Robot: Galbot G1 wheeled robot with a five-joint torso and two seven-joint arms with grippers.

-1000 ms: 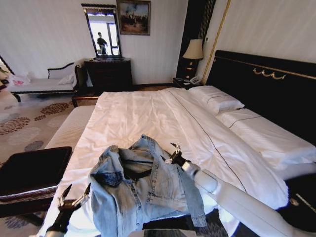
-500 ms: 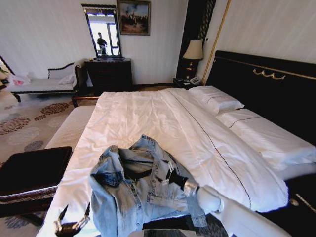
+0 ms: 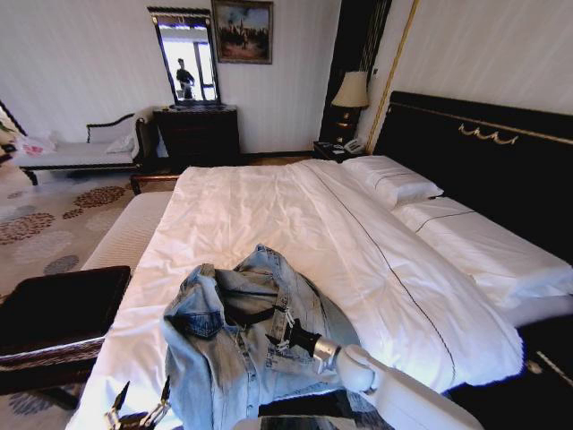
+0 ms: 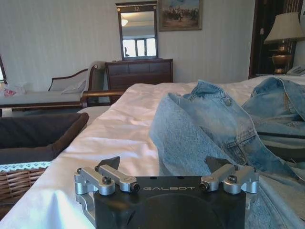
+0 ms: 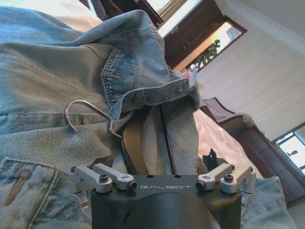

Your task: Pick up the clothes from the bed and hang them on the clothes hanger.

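Observation:
The clothes, a light-blue denim jacket (image 3: 235, 345), lie crumpled on the near edge of the white bed (image 3: 269, 210). The black clothes hanger (image 3: 252, 315) sits inside the collar; in the right wrist view its black neck (image 5: 134, 145) and silver hook (image 5: 88, 115) show under the collar. My right gripper (image 3: 285, 330) hovers open over the jacket's chest, its fingers (image 5: 210, 158) to the right of the hanger's neck (image 5: 157, 162). Low at the bed's near left corner, my left gripper (image 3: 136, 410) is open (image 4: 163, 164), facing the jacket (image 4: 214, 121) from the side.
A dark cushioned basket (image 3: 55, 313) stands left of the bed by my left arm. A white-cushioned bench (image 3: 125, 231) runs along the bed's left side. Pillows (image 3: 394, 184) and the black headboard (image 3: 483, 152) lie right; a dresser (image 3: 199, 134) stands far back.
My right gripper has drawn back and leftwards from the jacket's right edge onto its chest near the hanger. My left gripper has sunk lower toward the view's bottom edge.

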